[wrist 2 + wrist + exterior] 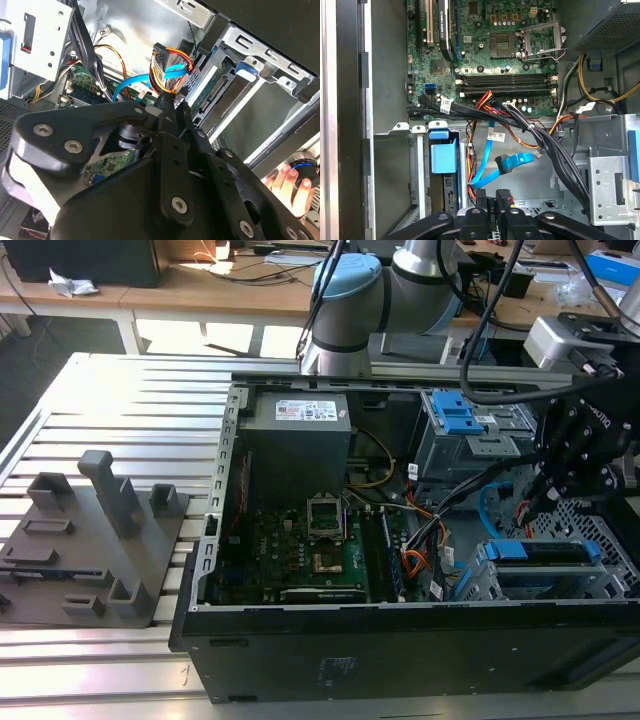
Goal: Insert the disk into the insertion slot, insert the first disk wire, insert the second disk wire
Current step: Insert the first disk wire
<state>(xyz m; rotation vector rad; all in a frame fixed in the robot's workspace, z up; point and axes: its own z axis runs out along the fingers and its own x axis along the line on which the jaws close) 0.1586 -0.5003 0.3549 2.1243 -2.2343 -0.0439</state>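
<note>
Exterior view: the open computer case [400, 650] lies on a slatted metal table [130, 390], with my arm [345, 300] reaching over its far wall. The disk [545, 570] already sits in the insertion slot [612, 585], in the corner of the case toward the exterior view's right. Its blue carrier shows along the top of the slot.

In the second wrist view my gripper [167, 102] points toward the disk's connector edge, near it but not touching. Its tip is right at a bundle of red, yellow and black wires [175, 62] that carries a black plug [159, 51]. The gripper is partly open and closing, but I cannot tell whether it holds anything. A blue cable [142, 82] runs just beside the bundle. In the first wrist view its blue plug [512, 161] hangs free, apart from the disk, between the gripper and the motherboard [485, 50]. Outside the case, a person's hand [286, 182] rests beside a dark object [304, 175] with a blue ring.
</note>
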